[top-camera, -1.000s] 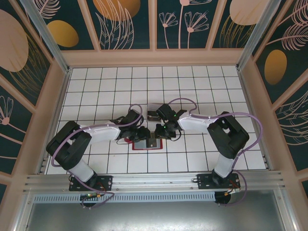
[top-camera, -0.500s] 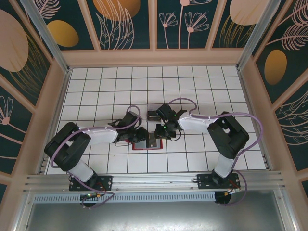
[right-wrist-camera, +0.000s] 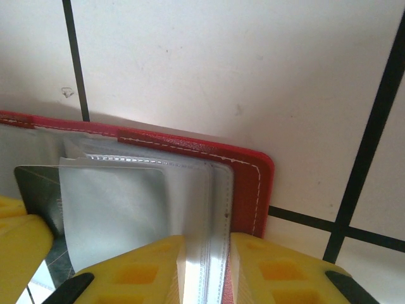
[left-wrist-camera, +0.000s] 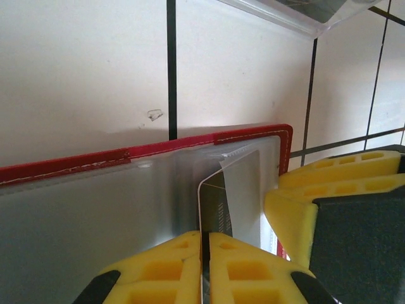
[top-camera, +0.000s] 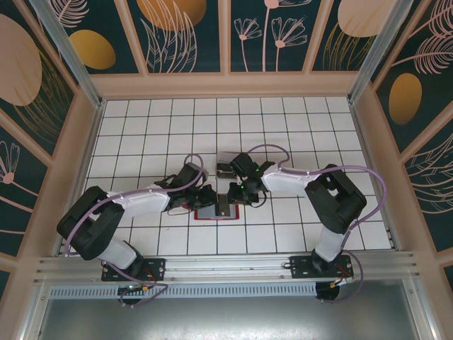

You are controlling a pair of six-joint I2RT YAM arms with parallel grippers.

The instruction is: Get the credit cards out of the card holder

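Observation:
The red card holder [top-camera: 205, 215] lies open on the white tiled table, grey inner side up. In the left wrist view its red stitched rim [left-wrist-camera: 126, 154] runs across. A dark credit card [left-wrist-camera: 218, 206] stands on edge, partly out of a clear sleeve. My left gripper [left-wrist-camera: 204, 235] is shut on that card's edge. In the right wrist view my right gripper [right-wrist-camera: 207, 239] is part open around the edge of the holder's stack of clear sleeves by the red corner [right-wrist-camera: 248, 183]. The same card [right-wrist-camera: 37, 187] shows at the left there. In the top view both grippers, left [top-camera: 212, 198] and right [top-camera: 237, 195], meet over the holder.
A clear plastic box [top-camera: 226, 170] sits just behind the holder, its edge at the top right of the left wrist view [left-wrist-camera: 297, 16]. The right gripper's yellow fingers [left-wrist-camera: 329, 190] stand close beside the left gripper. Wooden walls [top-camera: 78, 142] ring the table.
My left gripper's fingers have closed onto the card. The left arm's elbow has swung down and to the left. The right arm has held still.

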